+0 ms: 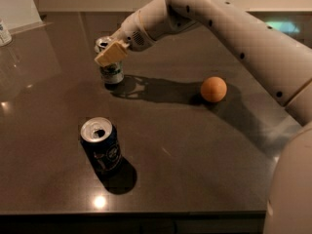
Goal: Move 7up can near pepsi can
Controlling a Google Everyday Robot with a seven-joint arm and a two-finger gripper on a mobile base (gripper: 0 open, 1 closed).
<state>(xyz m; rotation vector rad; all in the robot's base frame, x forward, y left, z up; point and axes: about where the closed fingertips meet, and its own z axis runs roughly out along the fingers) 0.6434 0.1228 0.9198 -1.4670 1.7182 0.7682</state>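
The 7up can (112, 72), silver-white with green markings, stands left of centre on the dark table (175, 145). My gripper (110, 54) is at its upper part, with one tan finger (111, 55) across the can's front and the other hidden behind it. It looks shut on the can. The pepsi can (101, 145), dark navy with an open silver top, stands upright nearer the front edge, well apart from the 7up can.
An orange ball (213, 89) sits on the table to the right, under my white arm (234, 28). A pale object (4, 32) stands at the far left edge. The table's front edge runs along the bottom.
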